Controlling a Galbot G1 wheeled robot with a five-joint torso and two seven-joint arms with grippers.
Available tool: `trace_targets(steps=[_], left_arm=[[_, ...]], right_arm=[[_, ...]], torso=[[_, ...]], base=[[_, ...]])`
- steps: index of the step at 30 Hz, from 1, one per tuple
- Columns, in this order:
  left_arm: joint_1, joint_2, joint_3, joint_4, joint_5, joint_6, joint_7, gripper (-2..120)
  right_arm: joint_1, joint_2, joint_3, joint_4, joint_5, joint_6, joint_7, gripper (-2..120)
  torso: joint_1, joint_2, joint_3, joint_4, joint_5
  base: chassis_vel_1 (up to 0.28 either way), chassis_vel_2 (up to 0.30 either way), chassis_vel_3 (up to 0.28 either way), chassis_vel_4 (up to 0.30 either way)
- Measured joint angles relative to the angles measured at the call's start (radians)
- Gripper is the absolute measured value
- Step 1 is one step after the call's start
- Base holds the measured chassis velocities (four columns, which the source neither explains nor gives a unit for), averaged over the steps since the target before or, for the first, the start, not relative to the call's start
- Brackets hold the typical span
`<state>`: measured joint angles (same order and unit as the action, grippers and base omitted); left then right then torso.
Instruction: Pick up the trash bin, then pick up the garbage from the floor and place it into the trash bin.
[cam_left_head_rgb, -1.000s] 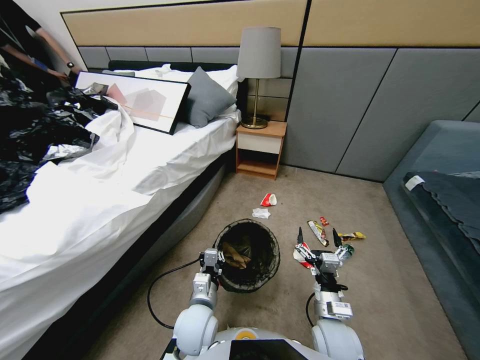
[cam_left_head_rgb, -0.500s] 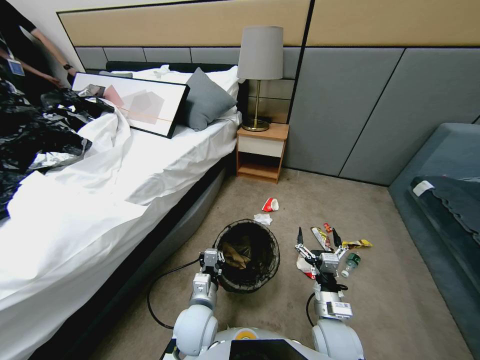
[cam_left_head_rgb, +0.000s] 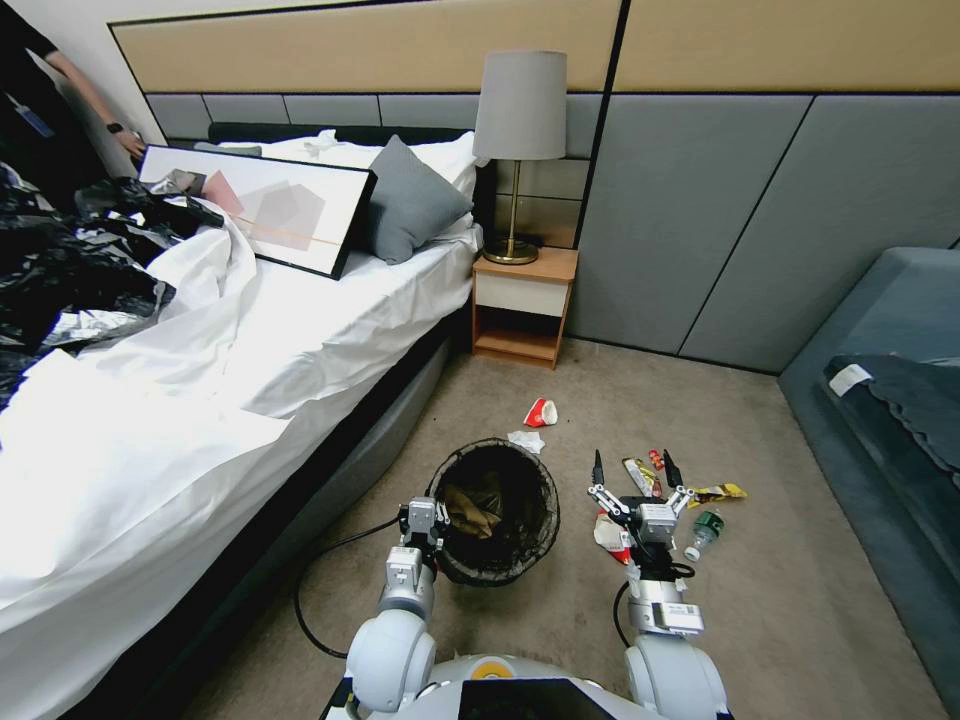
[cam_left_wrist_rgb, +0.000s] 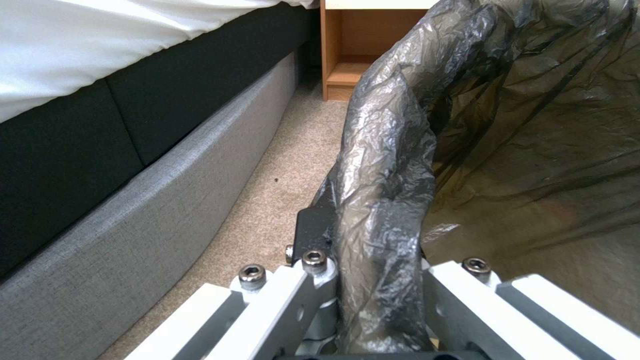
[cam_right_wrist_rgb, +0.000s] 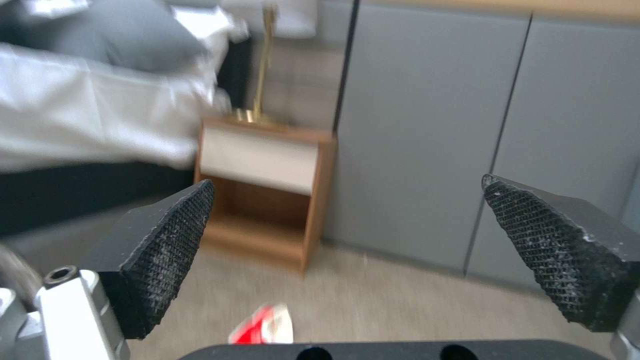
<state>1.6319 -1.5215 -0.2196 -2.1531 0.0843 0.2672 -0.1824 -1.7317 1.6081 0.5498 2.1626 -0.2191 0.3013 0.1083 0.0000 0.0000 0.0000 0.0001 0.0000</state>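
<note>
Trash bin (cam_left_head_rgb: 495, 510), lined with a black bag (cam_left_wrist_rgb: 393, 165) folded over its rim, is held up in front of the robot off the carpeted floor (cam_left_head_rgb: 560, 620) beside the bed (cam_left_head_rgb: 200, 400), and something tan lies inside it. The bed with its white sheets runs along the robot's left, with a grey pillow (cam_left_head_rgb: 412, 200) and a framed picture (cam_left_head_rgb: 260, 205) lying on it, and crumpled black plastic sheets (cam_left_head_rgb: 70, 270) near its far side. A wooden nightstand (cam_left_head_rgb: 522, 305) carrying a lamp (cam_left_head_rgb: 518, 140) stands against the grey panelled wall past the bin. The left gripper (cam_left_head_rgb: 423, 520) is at the bin's rim on the side nearest the bed; in the left wrist view its fingers (cam_left_wrist_rgb: 313, 235) are clamped on the bag-covered rim, one on each side. The right gripper (cam_left_head_rgb: 635, 470) hangs to the right of the bin above the litter, its dark textured fingers (cam_right_wrist_rgb: 167, 245) spread wide apart with nothing between them. The garbage lies scattered on the floor: a red-and-white paper cup (cam_left_head_rgb: 540, 411) beyond the bin toward the nightstand, a white tissue (cam_left_head_rgb: 525, 440) just past the bin's rim, another red-and-white cup (cam_left_head_rgb: 607, 533) partly hidden under the right gripper, a yellow wrapper (cam_left_head_rgb: 722, 492) and a small clear and green bottle (cam_left_head_rgb: 705, 532) to its right, and a striped wrapper (cam_left_head_rgb: 640, 476) and a small red piece (cam_left_head_rgb: 655, 459) between the spread fingers as seen from the head.
</note>
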Motion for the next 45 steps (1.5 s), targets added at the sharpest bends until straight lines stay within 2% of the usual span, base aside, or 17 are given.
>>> trace_targets(steps=[3,5,7,10,17,20,21,23,29,34,45], left_arm=[[0.003,-0.001,0.0,0.0,0.001,0.0,0.0,1],[0.003,-0.001,0.0,0.0,0.001,0.0,0.0,1],[0.004,-0.001,-0.001,0.0,0.003,-0.001,0.0,1],[0.004,-0.002,-0.001,0.0,0.004,-0.001,0.0,1],[0.005,-0.002,0.0,0.0,0.005,-0.001,0.0,1],[0.006,-0.003,0.0,0.0,0.007,-0.002,0.0,1],[0.006,-0.003,0.0,0.0,0.007,-0.002,0.0,1],[0.005,-0.003,-0.001,0.0,0.008,-0.002,0.0,1],[0.006,-0.003,-0.002,0.002,0.01,-0.002,0.0,1],[0.006,-0.001,-0.005,0.001,0.01,-0.002,0.0,1],[0.013,0.007,-0.008,-0.012,0.009,-0.002,-0.003,1]], right_arm=[[0.013,-0.005,-0.001,0.0,0.046,-0.119,0.0,100],[0.016,-0.009,-0.001,0.0,0.056,-0.14,0.0,100],[0.037,-0.029,0.0,-0.009,0.093,-0.226,0.0,100],[0.054,-0.042,0.002,-0.024,0.109,-0.272,0.0,100],[0.067,-0.052,0.004,-0.037,0.117,-0.305,-0.001,100],[0.101,-0.083,0.013,-0.085,0.136,-0.389,-0.008,100],[0.101,-0.083,0.013,-0.085,0.136,-0.389,-0.008,100],[0.129,-0.107,0.017,-0.154,0.144,-0.438,-0.011,100],[0.181,-0.135,0.031,-0.296,0.146,-0.463,-0.024,100],[0.197,-0.146,0.041,-0.354,0.157,-0.465,-0.053,100],[0.268,-0.167,0.06,-0.537,0.192,-0.43,-0.065,100]], torso=[[0.0,0.0,0.0,-0.0002,0.0],[0.0,0.0,0.0,-0.0002,0.0],[0.0,0.0,0.0,-0.0002,0.0],[0.0,0.0,0.0,0.0,0.0],[0.0,0.0,0.0,-0.0001,0.0],[0.0,0.0,0.0,-0.0001,0.0],[0.0,0.0,0.0,-0.0001,0.0],[0.0,0.0,0.0,-0.0004,0.0002],[0.0,0.0,0.0,0.0,0.0001],[0.0,0.0,0.0,-0.0001,0.0],[0.0,0.0,0.0,-0.0001,0.0001]], base=[[0.0,0.0,0.0,0.0],[0.0,0.0,0.0,0.0],[0.0,0.0,0.0,0.0],[0.0,0.0,0.0,0.0],[0.0,0.0,0.0,0.0],[0.0,0.0,0.0,0.0],[0.0,0.0,0.0,0.0],[0.0,0.0,0.0,0.0],[0.0,0.0,0.0,0.0],[0.0,0.0,0.0,0.0],[0.0,0.0,0.0,0.0]])
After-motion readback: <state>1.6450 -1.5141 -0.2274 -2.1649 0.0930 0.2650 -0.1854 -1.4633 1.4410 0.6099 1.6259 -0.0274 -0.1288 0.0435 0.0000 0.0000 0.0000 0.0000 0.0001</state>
